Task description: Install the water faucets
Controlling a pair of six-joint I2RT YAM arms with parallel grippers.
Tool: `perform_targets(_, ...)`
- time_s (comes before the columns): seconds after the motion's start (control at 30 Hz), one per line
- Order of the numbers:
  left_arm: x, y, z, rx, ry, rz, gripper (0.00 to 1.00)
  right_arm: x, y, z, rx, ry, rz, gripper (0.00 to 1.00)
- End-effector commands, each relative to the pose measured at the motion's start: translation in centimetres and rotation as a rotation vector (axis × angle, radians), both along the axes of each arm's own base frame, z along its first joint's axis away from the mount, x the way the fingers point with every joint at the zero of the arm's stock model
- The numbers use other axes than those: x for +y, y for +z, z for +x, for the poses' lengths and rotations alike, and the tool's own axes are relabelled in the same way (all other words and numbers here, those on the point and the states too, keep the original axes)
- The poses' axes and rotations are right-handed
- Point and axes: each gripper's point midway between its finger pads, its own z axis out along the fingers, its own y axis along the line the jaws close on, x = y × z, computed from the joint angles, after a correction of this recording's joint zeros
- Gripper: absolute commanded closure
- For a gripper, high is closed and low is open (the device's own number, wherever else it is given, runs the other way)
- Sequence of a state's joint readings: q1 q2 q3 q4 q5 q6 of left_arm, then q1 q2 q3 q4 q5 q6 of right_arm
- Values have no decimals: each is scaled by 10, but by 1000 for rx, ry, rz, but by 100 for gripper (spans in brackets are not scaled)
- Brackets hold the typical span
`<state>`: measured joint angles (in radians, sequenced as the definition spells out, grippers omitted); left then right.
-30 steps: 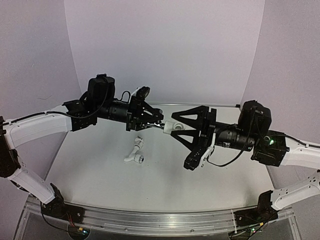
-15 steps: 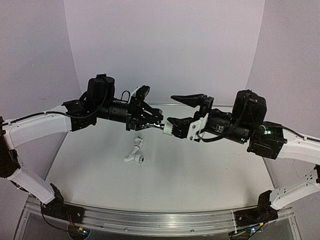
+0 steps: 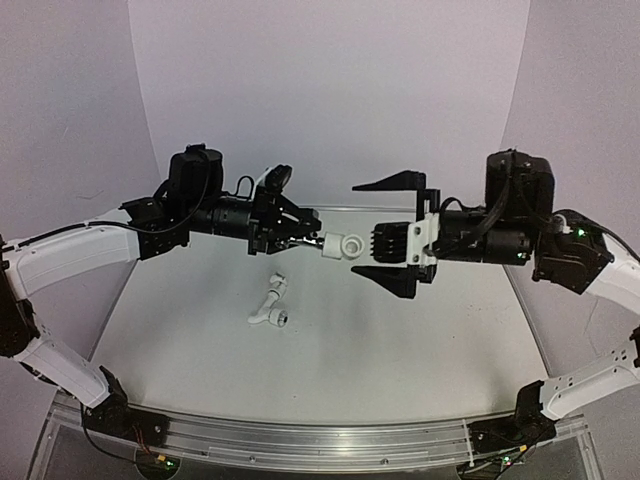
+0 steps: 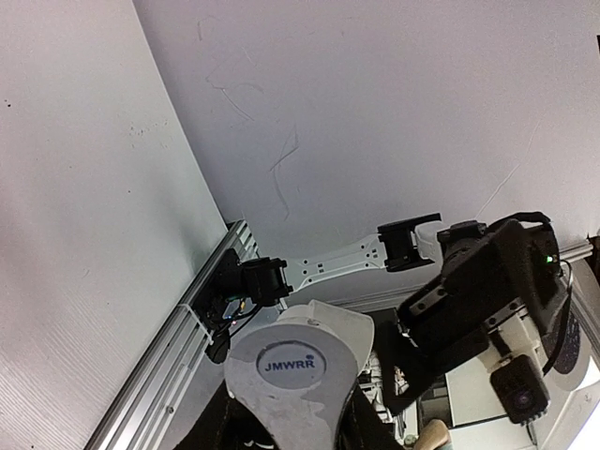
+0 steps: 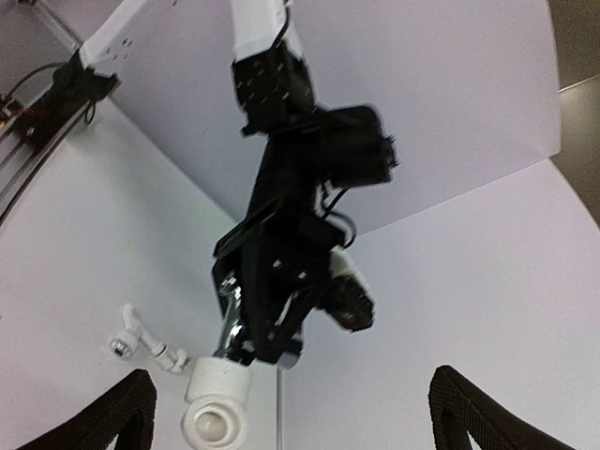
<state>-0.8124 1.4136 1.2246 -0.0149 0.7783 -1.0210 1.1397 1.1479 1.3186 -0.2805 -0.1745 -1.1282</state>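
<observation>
Left gripper (image 3: 310, 240) clamped on white fitting (image 3: 346, 245), midair — right gripper (image 3: 388, 235) wide open, holding nothing, facing it. 1 faucet (image 3: 270, 307) lies on table (image 3: 400, 345).

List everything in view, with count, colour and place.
fitting: one, white, held in the air between the two arms
faucet: one, white, lying on the table, left of centre
table: one, pale grey, under both arms
rail: one, silver, along the table's near edge
backdrop: one, pale lilac, behind and beside the table
left gripper: one, black, jaws shut on the fitting
right gripper: one, black, jaws wide open, facing the fitting
</observation>
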Motion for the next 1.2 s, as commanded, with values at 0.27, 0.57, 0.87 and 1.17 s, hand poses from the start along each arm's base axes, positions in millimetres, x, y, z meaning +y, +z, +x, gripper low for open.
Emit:
perform_targets(0.27, 11, 55, -25, -139, -93, -168, 100, 14, -27, 37, 134, -191, -54, 2)
perform_targets(0.57, 13, 52, -27, -152, -92, -164, 100, 20, -8, 44, 210, -220, 22, 2)
perform_targets(0.87, 13, 51, -27, -160, -92, -160, 100, 12, 0, 69, 248, -289, 65, 4)
perform_targets(1.17, 12, 48, -27, -162, -102, -156, 100, 5, 21, 84, 341, -273, 152, 5)
